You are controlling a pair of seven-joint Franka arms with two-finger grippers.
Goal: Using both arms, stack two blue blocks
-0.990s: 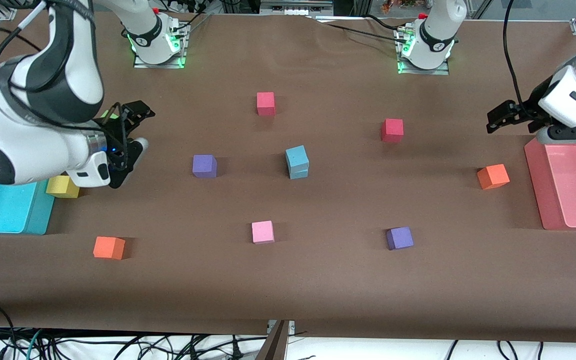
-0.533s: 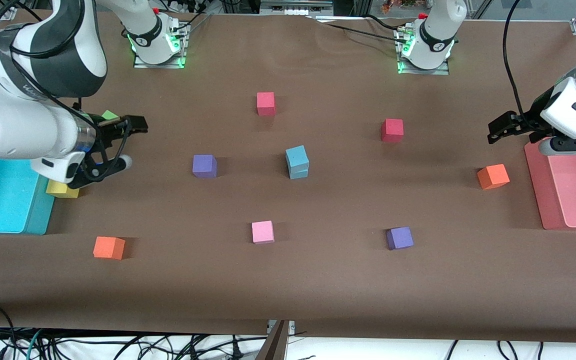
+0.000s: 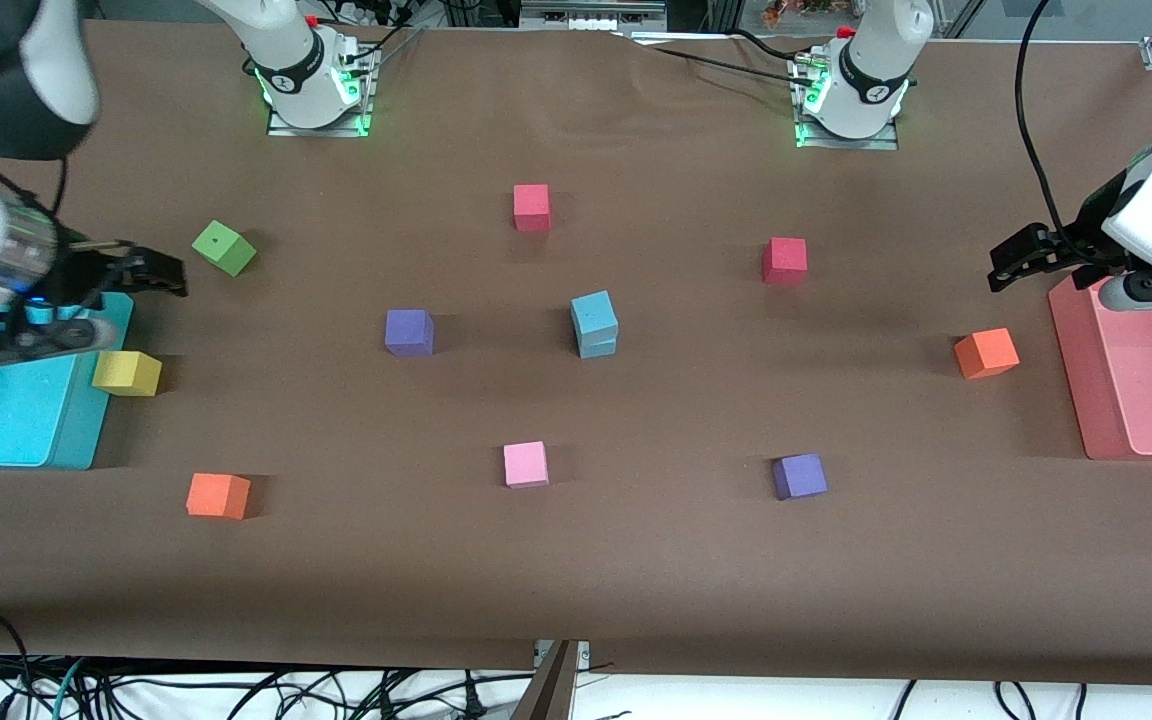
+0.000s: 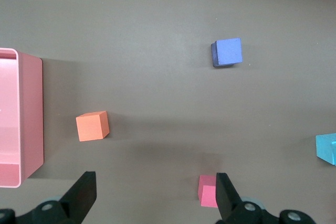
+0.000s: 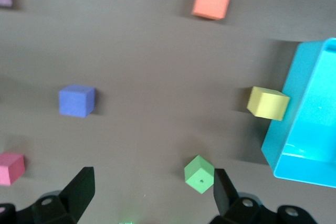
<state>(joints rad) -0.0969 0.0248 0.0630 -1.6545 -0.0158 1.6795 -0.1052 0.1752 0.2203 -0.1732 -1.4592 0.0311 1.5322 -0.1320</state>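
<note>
Two Franka arms at a brown tabletop (image 3: 576, 580) strewn with foam cubes. Near the middle, the two blue blocks (image 3: 594, 324) stand one upon the other, the upper cube turned slightly askew on the lower; both are free of any gripper. One corner of this pair appears at the edge of the left wrist view.

The right gripper (image 3: 131, 300) hangs over the rim of the cyan bin (image 3: 6, 425) at the right arm's end of the tabletop, its jaws spread wide and empty; the right wrist view shows the green cube (image 5: 199, 173) and the yellow cube (image 5: 268, 103) below it. The left gripper (image 3: 1021, 262) hangs just beside the pink bin (image 3: 1071, 370) at the left arm's end, jaws likewise parted and holding nothing; its wrist view looks down on an orange cube (image 4: 93, 126), a purple cube (image 4: 227, 52) and a red cube (image 4: 208, 191).

Judgement: the stacking itself appears done, since the blocks are already one on the other and both arms stand well apart from them. The step in hand looks like the retreat to the ends of the tabletop. Any next move calls only for keeping both arms away from the stack, whose offset top cube would probably tip under a light knock.
</note>
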